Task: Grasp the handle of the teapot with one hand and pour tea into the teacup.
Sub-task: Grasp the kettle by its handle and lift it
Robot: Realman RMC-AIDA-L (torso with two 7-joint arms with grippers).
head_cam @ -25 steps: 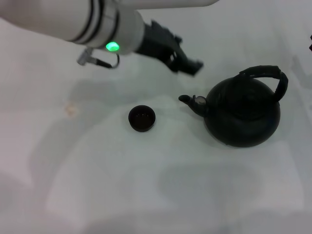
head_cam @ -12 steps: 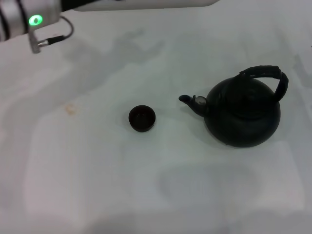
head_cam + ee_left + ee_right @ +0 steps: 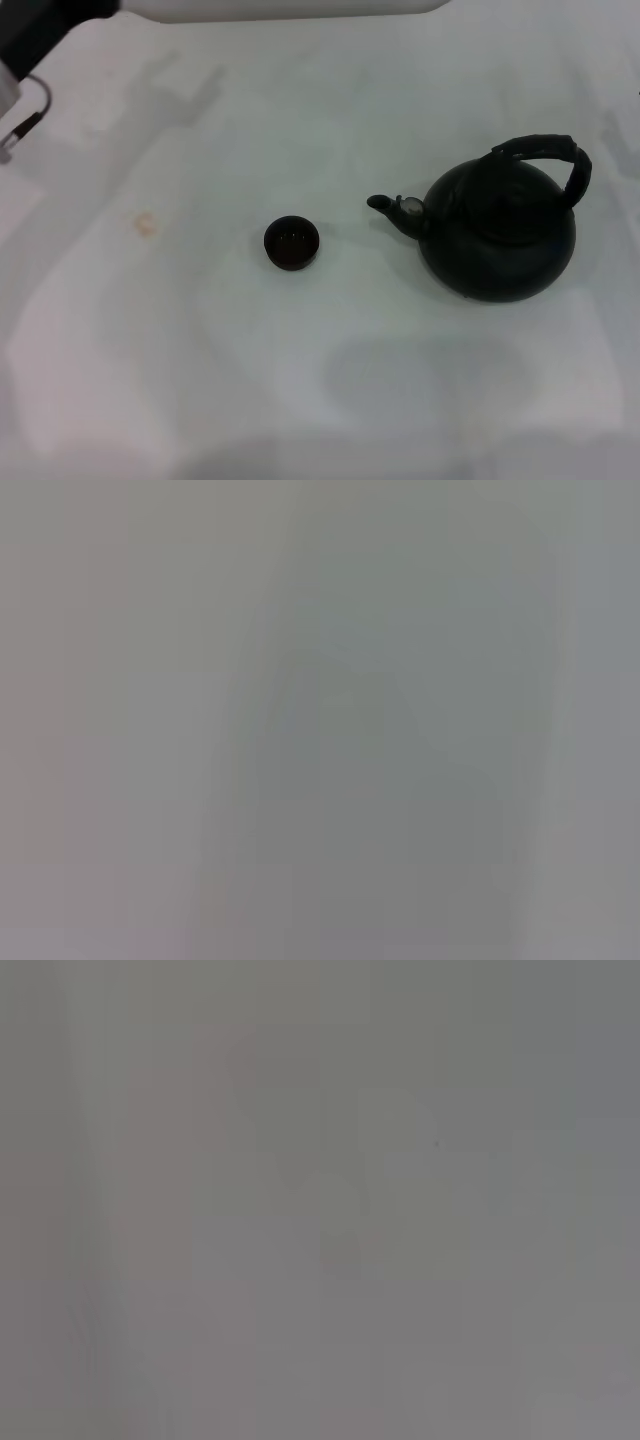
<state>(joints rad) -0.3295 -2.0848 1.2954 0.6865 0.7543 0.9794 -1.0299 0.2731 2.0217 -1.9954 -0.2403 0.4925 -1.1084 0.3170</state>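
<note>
So the teapot (image 3: 498, 238) sits on the white table (image 3: 300, 400) at the right side of the head view, a bit above the middle, upright, with its short spout (image 3: 390, 208) pointing toward the left of the frame. The handle (image 3: 548, 155) arches over the top of it, standing up and leaning toward the upper right, and nothing is touching it. The teacup (image 3: 291, 243) is near the center of the frame, just left of middle, sitting upright and well apart from the teapot, roughly in line with the spout. There's a small tan stain (image 3: 146, 224) on the table further left of the cup. The only bit of robot showing is the left arm (image 3: 250, 8), a dark piece and a thin cable loop in the upper left corner, well away from both the cup and the pot. Neither gripper's fingers show up in the head view, and both wrist views are just flat grey with nothing to make out, so I can't tell how either set of jaws stands.
</note>
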